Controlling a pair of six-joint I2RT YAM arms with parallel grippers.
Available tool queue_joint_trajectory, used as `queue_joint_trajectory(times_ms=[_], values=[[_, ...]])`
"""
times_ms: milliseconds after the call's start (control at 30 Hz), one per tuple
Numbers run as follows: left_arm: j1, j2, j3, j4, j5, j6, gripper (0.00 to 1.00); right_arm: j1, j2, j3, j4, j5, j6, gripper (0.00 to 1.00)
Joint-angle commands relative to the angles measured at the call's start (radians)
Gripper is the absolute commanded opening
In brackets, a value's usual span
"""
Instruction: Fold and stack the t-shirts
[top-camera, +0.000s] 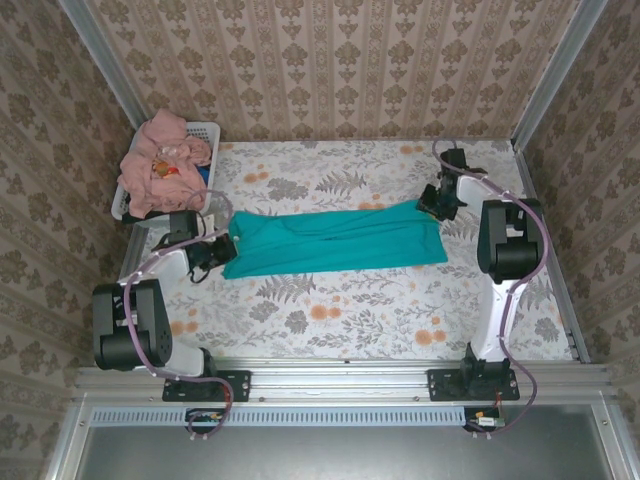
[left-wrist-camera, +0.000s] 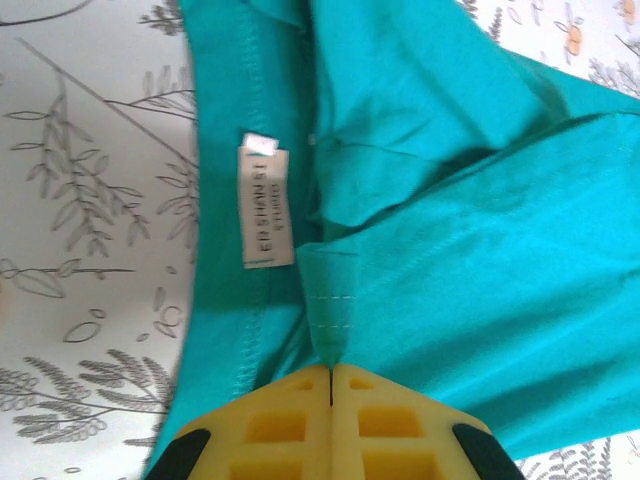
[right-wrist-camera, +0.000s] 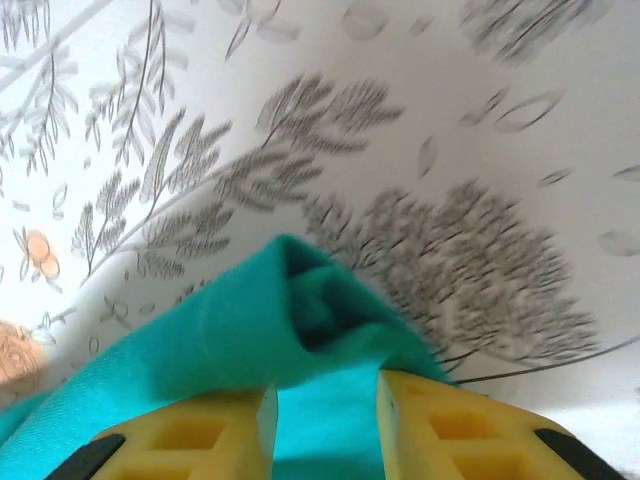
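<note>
The teal-green t-shirt (top-camera: 335, 240) lies stretched in a long folded band across the middle of the table. My left gripper (top-camera: 213, 250) is at its left end, shut on a stitched hem edge (left-wrist-camera: 330, 330) of the shirt (left-wrist-camera: 480, 250); the white neck label (left-wrist-camera: 265, 200) shows beside it. My right gripper (top-camera: 432, 200) is at the band's far right corner. In the right wrist view its fingers (right-wrist-camera: 322, 400) stand apart, with teal cloth (right-wrist-camera: 250, 320) lying between them and bunched in front. Salmon-pink t-shirts (top-camera: 160, 165) are heaped in the basket.
The white slotted laundry basket (top-camera: 205, 130) stands at the back left corner, just behind my left arm. A floral cloth covers the table (top-camera: 350, 310). Patterned walls close in the back and both sides; a metal rail runs along the near edge.
</note>
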Motion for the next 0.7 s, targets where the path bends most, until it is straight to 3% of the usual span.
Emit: queue_joint_trajectory(times_ms=[0,67,167,267,433,600,667], values=[[-0.054,-0.074,-0.015,0.007,0.01,0.051,0.0,0.041,-0.065,-0.004,-0.054,0.038,0.027,0.34],[-0.1,-0.108,-0.018,-0.004,-0.002,0.069,0.0,0.095,-0.119,-0.012,-0.053,0.09,0.025,0.37],[-0.137,-0.162,-0.037,-0.006,0.004,0.077,0.09,0.155,-0.133,0.002,-0.033,0.109,0.022,0.38],[-0.141,-0.211,-0.066,-0.01,0.033,0.07,0.2,0.171,-0.053,0.063,-0.01,0.069,0.025,0.38],[-0.141,-0.263,-0.073,-0.027,0.009,0.06,0.32,0.133,0.108,0.184,-0.112,0.129,0.041,0.35],[-0.153,-0.144,0.044,-0.002,0.021,0.077,0.45,0.055,0.127,0.158,-0.063,0.085,0.064,0.37],[-0.168,-0.024,0.149,-0.018,0.032,0.096,0.44,0.038,0.147,0.182,-0.066,0.063,0.061,0.4]])
